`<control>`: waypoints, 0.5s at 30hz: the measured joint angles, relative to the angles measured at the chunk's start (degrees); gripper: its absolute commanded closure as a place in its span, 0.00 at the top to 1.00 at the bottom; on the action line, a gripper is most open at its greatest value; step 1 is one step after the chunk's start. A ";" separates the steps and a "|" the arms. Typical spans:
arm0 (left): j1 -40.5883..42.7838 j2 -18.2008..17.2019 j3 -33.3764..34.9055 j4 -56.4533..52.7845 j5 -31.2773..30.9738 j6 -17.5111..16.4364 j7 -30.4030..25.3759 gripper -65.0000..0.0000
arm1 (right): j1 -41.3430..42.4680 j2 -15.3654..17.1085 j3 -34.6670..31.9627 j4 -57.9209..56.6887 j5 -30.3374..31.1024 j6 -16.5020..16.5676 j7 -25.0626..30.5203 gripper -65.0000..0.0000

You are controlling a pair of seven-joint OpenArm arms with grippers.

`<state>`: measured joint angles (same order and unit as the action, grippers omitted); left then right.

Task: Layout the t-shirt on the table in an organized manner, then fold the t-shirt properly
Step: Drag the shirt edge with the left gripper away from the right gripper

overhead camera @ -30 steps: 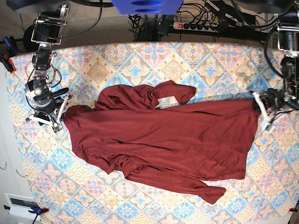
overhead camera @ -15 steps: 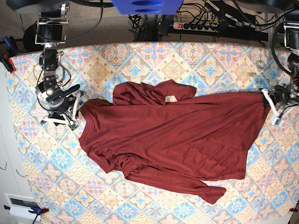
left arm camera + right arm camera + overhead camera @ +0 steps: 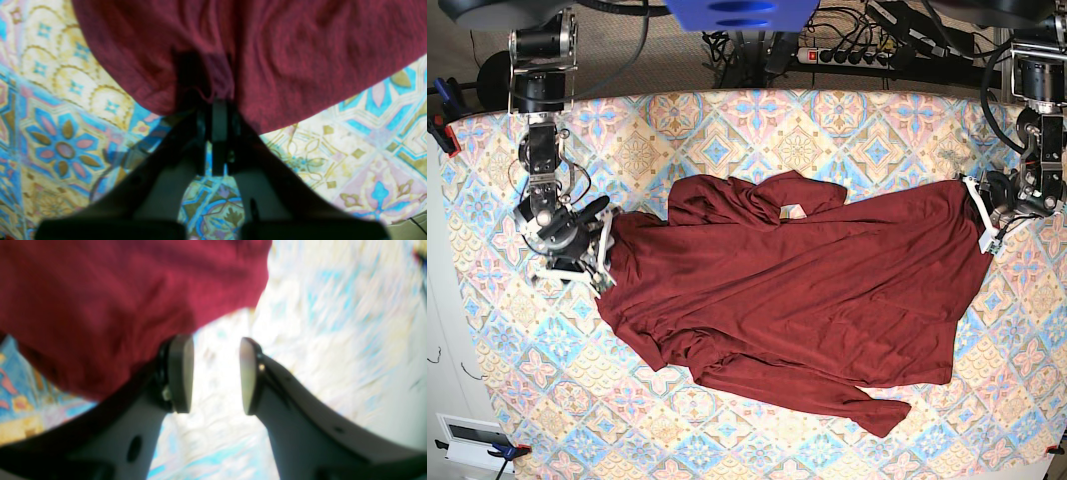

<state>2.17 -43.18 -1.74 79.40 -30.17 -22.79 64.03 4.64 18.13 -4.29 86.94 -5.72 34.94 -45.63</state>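
The dark red t-shirt (image 3: 797, 290) lies spread and wrinkled across the patterned table (image 3: 727, 130), with one sleeve bunched at the far side and another trailing toward the near edge. My left gripper (image 3: 980, 215) is shut on the shirt's right corner. In the left wrist view its fingertips (image 3: 217, 103) pinch the hem of the t-shirt (image 3: 267, 50). My right gripper (image 3: 605, 250) stands open at the shirt's left edge. In the right wrist view the right gripper (image 3: 216, 373) has nothing between its pads, and the t-shirt (image 3: 100, 306) lies beside one finger.
A power strip (image 3: 847, 55) and cables sit behind the table's far edge. A black and red clamp (image 3: 442, 100) grips the left table edge, and a white box (image 3: 472, 435) stands off the near left corner.
The shirt's left edge has shifted to the right, and my right gripper has followed it, still open. My left gripper has carried the right corner toward the far edge and slightly inward.
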 measured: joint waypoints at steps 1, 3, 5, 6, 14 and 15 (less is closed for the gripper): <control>0.00 0.00 0.00 0.00 0.00 0.00 0.02 0.00 | -0.63 0.00 0.07 -0.44 1.51 0.48 -0.70 0.34; 0.04 0.07 0.00 0.00 0.00 -0.02 0.04 0.00 | -1.36 -0.09 0.02 -0.81 5.20 0.66 -1.09 0.34; 0.02 0.15 0.00 0.00 0.00 -0.02 0.02 0.00 | -0.50 -0.09 0.00 -0.68 8.37 0.39 -0.39 0.34; 0.02 0.13 0.00 0.00 0.00 -0.02 0.04 0.00 | 0.11 -0.09 0.00 -0.63 8.98 0.42 -0.07 0.34; 0.00 0.15 0.00 0.00 0.00 -0.02 0.04 0.00 | 1.97 -0.11 -0.13 -4.52 9.25 0.39 -0.24 0.34; 0.02 0.15 0.00 0.00 0.00 -0.02 0.04 0.00 | 1.70 -0.13 -0.11 -4.92 9.18 0.42 -0.42 0.34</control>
<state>2.20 -43.03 -1.74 79.40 -30.17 -22.81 64.07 6.35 18.00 -4.40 82.02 3.46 35.35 -46.04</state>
